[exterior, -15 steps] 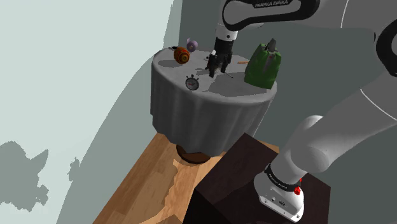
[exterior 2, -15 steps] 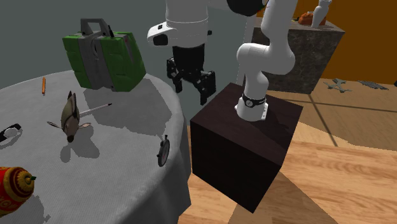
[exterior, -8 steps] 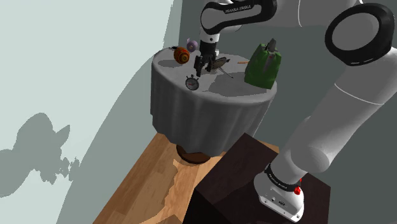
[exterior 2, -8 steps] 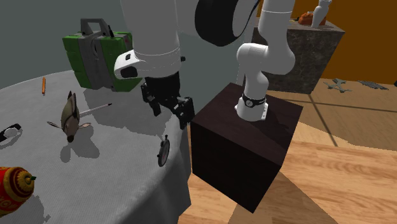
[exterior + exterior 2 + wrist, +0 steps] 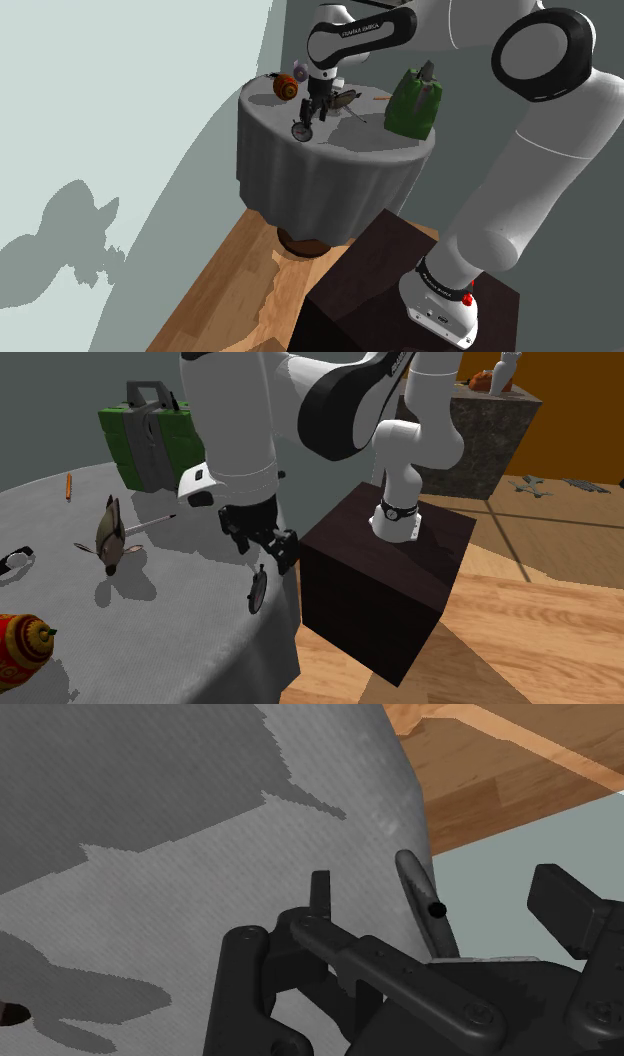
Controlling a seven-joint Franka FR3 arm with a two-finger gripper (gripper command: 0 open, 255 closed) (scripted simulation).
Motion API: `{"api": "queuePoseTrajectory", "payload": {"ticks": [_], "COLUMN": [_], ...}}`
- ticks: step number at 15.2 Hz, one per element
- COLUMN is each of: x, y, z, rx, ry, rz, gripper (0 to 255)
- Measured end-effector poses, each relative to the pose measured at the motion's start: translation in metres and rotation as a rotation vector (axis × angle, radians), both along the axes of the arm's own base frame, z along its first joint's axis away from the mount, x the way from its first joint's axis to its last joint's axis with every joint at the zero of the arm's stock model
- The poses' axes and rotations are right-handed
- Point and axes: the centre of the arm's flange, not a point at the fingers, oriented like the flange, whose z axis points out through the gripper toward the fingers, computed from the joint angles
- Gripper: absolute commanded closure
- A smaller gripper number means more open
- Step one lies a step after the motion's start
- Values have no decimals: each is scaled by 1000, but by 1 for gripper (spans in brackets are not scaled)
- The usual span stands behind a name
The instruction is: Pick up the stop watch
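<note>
Second exterior view: the stopwatch [image 5: 258, 589] stands on its rim near the desk's [image 5: 180, 622] right edge, just under the gripper [image 5: 264, 545], whose fingers are spread. I judge it light, stiff and smooth, so it may tip or roll. The best hold is across its two flat faces. Wrist view shows it edge-on between the fingers, with its lower part hidden behind the gripper body. Whether a finger touches it I cannot tell, and the dial is unreadable.
</note>
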Motion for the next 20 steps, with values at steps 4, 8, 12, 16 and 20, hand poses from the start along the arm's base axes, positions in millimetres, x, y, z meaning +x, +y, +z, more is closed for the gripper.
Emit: {"api": "queuePoseTrajectory", "payload": {"ticks": [4, 8, 12, 16, 20], "x": [-1, -1, -1, 0, -2], "y": [1, 1, 0, 1, 0], "z": [-7, -7, -7, 8, 30], "rx": [0, 0, 0, 0, 0], "ry": [0, 0, -1, -1, -1], "rz": [0, 0, 0, 0, 0], "gripper": [255, 255, 255, 255, 255]}}
